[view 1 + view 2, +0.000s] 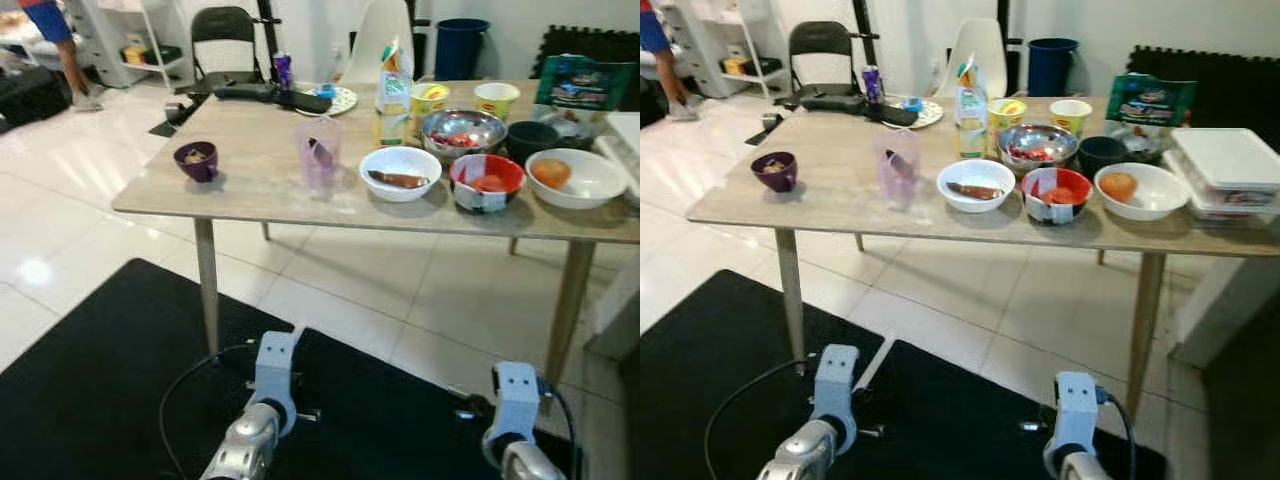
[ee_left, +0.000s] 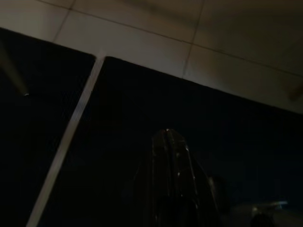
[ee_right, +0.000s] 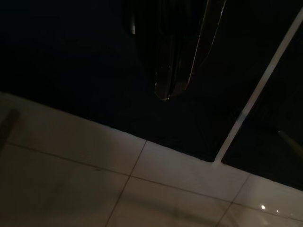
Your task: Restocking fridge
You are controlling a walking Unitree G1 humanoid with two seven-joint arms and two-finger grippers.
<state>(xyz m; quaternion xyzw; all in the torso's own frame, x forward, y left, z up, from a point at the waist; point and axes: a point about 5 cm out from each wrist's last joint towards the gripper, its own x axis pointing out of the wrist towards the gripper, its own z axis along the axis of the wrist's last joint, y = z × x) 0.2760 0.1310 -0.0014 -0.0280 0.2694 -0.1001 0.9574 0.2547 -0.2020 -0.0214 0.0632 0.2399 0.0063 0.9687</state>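
A light wooden table [image 1: 250, 190] stands ahead with food on it. Along its front sit a purple bowl [image 1: 196, 160], a lilac jug [image 1: 318, 150], a white bowl with a brown piece of food [image 1: 400, 172], a red bowl [image 1: 486, 182] and a white bowl holding something orange [image 1: 574, 177]. Behind them are a steel bowl [image 1: 463, 132], a dark bowl [image 1: 531, 137], a bottle [image 1: 393, 95] and two paper cups [image 1: 497, 98]. Both arms hang low over the black mat. My left gripper [image 2: 167, 136] and right gripper [image 3: 165, 94] are shut and hold nothing.
A green bag [image 1: 1150, 100] and stacked white lidded boxes [image 1: 1230, 165] sit at the table's right end. Chairs [image 1: 222, 40] and a blue bin [image 1: 460, 45] stand behind it. A person's legs [image 1: 62, 50] are at the far left. A black mat [image 1: 90, 390] lies on the tiled floor.
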